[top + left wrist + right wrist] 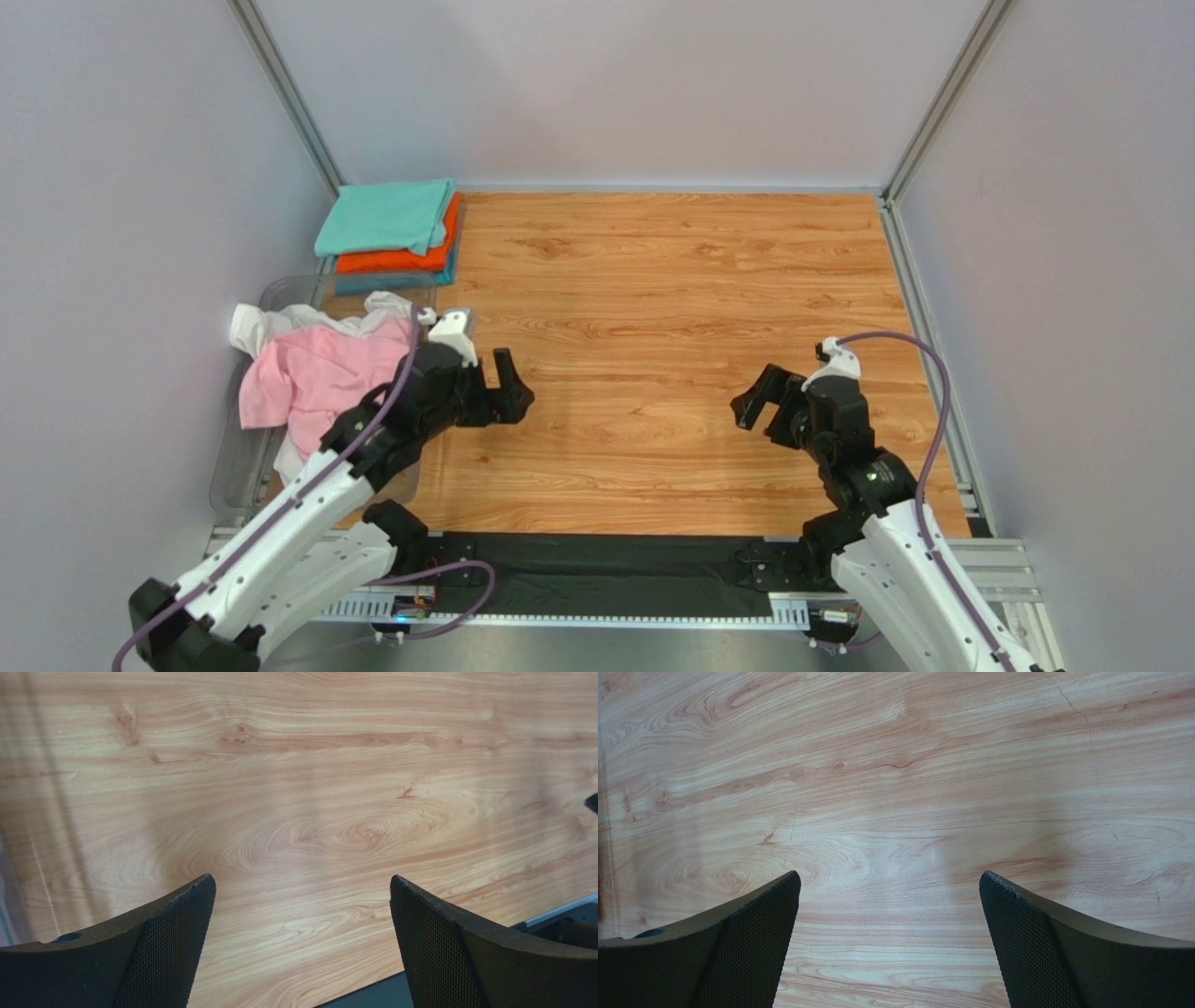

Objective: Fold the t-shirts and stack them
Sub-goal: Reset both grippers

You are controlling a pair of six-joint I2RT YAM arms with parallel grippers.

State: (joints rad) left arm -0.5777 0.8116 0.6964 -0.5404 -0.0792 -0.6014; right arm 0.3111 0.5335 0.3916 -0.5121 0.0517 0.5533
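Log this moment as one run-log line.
left claw open, empty; right claw open, empty; folded stack far-left, mint-green tee on top; pink tee, white tee crumpled in bin

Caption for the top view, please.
Both open, left pincer and right pincer hover above the table; folded stack of tees at far left, pink tee and white tee crumpled in a clear bin.

Stretched forward from the near edge of the tabletop (659,280), angled toward its middle: left gripper (505,392) nearer the left edge, jaws spread wide, holding nothing; right gripper (755,402) nearer the right edge, likewise spread and empty.
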